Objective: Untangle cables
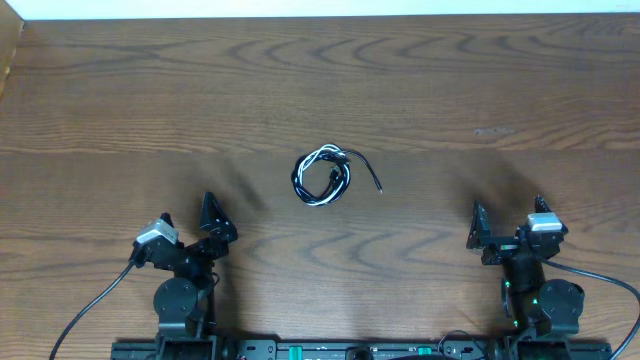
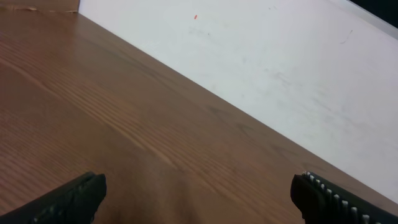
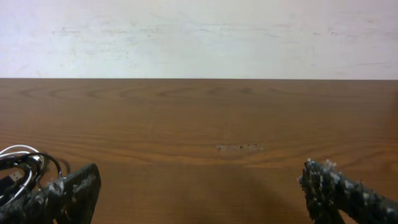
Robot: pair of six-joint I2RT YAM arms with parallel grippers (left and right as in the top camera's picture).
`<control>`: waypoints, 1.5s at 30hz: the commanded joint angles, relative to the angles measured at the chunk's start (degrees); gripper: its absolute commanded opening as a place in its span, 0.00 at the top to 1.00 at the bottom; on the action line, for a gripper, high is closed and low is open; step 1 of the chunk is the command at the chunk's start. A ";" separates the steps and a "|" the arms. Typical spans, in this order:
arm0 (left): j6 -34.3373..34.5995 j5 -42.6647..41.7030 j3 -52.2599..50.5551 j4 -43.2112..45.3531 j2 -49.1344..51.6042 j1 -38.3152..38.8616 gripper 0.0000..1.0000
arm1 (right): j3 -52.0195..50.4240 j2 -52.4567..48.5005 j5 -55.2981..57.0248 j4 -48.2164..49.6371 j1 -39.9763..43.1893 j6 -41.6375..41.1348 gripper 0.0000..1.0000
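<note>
Left gripper [image 1: 187, 210] and right gripper [image 1: 509, 207] gape wide, empty, apart from cables [image 1: 322, 158].

Cables [image 1: 322, 176]: white and black cords, tangled in one small coil, mid-table, black end trailing right.

Left hand [image 2: 202, 199] spread wide (fingertips [image 2: 74, 198] at bottom corners) over wood table [image 2: 124, 124]; white surface [image 2: 280, 62] beyond.

A brown wood-grain table [image 1: 450, 80] fills nearly the whole overhead frame, evenly lit, with a pale scuff [image 1: 493, 131] right of centre. A white wall [image 1: 300, 8] shows as a thin strip along the top edge and fills the upper part of both wrist views.
</note>
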State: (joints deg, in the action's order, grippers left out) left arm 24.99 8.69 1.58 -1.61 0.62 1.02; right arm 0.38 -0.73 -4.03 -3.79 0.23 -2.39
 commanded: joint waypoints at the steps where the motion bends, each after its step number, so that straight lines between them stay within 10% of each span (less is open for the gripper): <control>1: -1.20 -0.11 -1.31 -1.97 -0.24 -0.02 0.01 | -0.07 -0.11 0.70 -0.31 -0.26 -0.55 0.01; 45: -1.20 1.18 -1.31 -1.75 -0.24 -0.02 0.01 | -0.07 -0.11 0.70 -0.31 -0.26 -0.55 0.01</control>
State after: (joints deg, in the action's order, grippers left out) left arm 24.99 8.95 1.58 -1.56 0.62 1.04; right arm 0.38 -0.73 -4.03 -3.79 0.23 -2.39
